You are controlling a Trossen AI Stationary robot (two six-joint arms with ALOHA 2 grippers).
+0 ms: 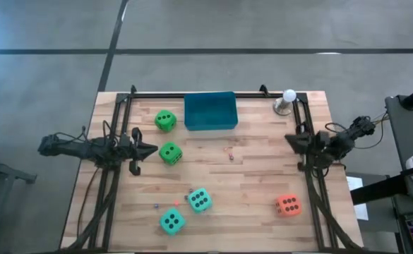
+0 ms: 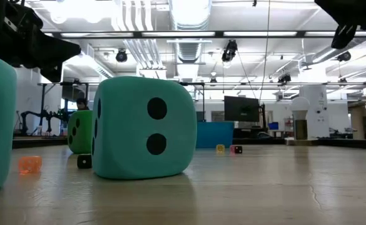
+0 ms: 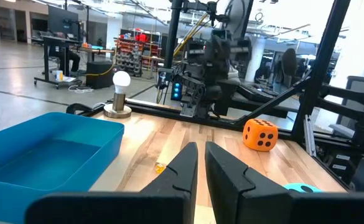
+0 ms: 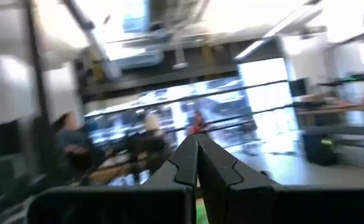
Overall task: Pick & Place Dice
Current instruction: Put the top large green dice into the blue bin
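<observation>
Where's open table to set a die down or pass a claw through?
Widest bare patch: between the blue tray, the teal dice and the orange-red die, apart from tiny bits near mid-table. Crowded on the left: left claw by a green die, another green die beyond.

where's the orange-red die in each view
High view: orange-red die lies at the table's lower right, alone.
Low view: not visible.
Left wrist view: it sits right of centre, before the dark frame.
Right wrist view: not visible.
Shared landmark: the blue tray, also in the left wrist view and the low view.
</observation>
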